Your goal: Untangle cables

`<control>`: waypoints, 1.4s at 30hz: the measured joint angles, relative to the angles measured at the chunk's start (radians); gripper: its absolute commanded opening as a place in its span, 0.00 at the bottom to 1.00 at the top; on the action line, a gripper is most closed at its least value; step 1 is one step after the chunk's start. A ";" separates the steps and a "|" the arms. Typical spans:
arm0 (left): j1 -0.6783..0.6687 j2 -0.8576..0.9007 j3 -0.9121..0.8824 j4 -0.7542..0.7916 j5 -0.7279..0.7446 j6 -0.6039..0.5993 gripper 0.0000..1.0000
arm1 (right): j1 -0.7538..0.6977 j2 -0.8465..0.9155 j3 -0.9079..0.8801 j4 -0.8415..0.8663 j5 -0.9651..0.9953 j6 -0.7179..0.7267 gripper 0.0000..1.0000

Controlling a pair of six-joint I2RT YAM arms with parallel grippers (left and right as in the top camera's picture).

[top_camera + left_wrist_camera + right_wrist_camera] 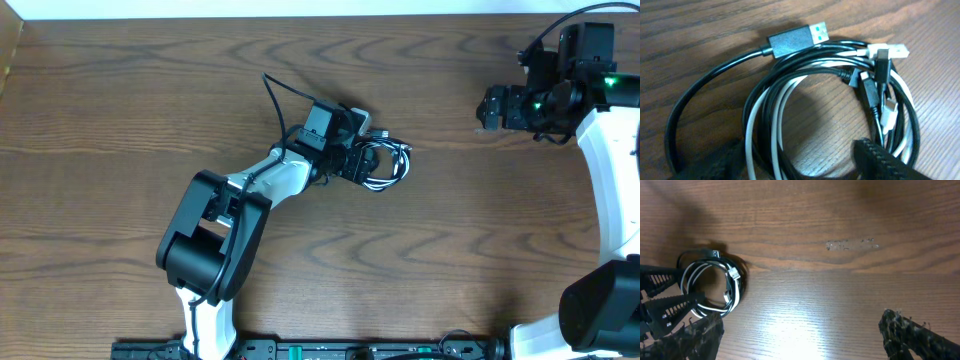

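The cables (386,161) lie as one tangled coil of thin black and whitish cords with small plug ends, a little right of the table's middle. In the left wrist view the coil (805,95) fills the frame, with a black USB plug (797,40) at the top. My left gripper (357,161) is at the coil's left edge. Its fingers (800,162) are open and straddle several strands near the table top. My right gripper (488,108) is far right, apart from the coil, open and empty (800,337). The coil also shows in the right wrist view (715,287).
The wooden table (450,260) has a pale scuff mark (850,244) between the coil and my right arm. A thicker black arm cable (275,95) loops up behind my left wrist. The right arm's white base (610,180) stands at the right edge.
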 measured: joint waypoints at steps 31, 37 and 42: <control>0.001 0.003 0.000 0.011 0.001 -0.015 0.07 | 0.000 0.000 0.000 0.000 0.001 -0.019 0.99; 0.001 -0.002 0.000 0.003 0.001 -0.015 0.07 | 0.000 0.000 0.000 0.000 0.001 -0.019 0.99; 0.001 -0.071 0.000 -0.009 0.000 -0.015 0.07 | 0.000 0.000 0.000 0.000 0.003 -0.019 0.99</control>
